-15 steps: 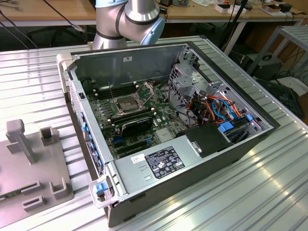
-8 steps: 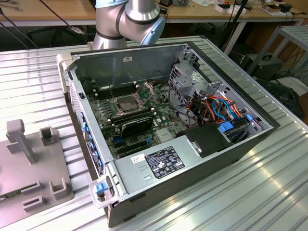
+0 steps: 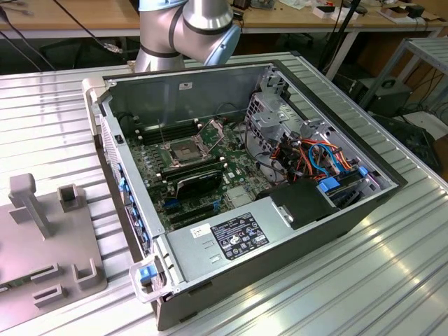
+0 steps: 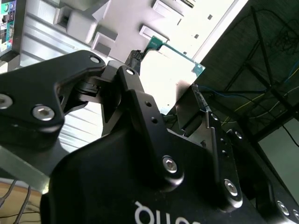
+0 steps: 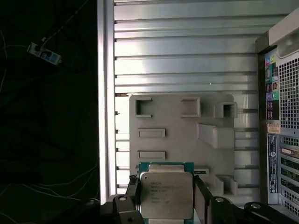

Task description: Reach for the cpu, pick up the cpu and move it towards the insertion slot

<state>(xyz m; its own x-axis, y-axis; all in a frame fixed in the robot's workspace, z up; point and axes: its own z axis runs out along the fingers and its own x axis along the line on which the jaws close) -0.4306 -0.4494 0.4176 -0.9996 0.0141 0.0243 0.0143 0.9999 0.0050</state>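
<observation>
Ribbed metal bench (image 3: 392, 266): silvery slats carry everything; it also shows in my first wrist view.
Computer case (image 3: 231, 241): open and lying on its side on the bench, its green board facing up, with coloured cables bundled toward the exterior view's right.
My arm (image 3: 185, 28): its grey joint rises behind the far wall of the case in the exterior view.
Grey fixture plate (image 5: 182, 135): flat on the bench beside the case, toward the exterior view's left, with raised blocks and rectangular pockets.
Black finned block (image 3: 199, 182): sits on the board just beside the socket, on its near side.
Insertion slot (image 3: 180, 150): silver-framed square socket with a dark centre, on the board inside the case, well apart from my hand.
My hand (image 5: 166, 196): black fingers (image 5: 131, 193) press in on two opposite edges of the chip, pinching it above the fixture plate.
Cpu (image 5: 166, 193): green-edged square with a grey metal lid, held between my fingers over the plate.
</observation>
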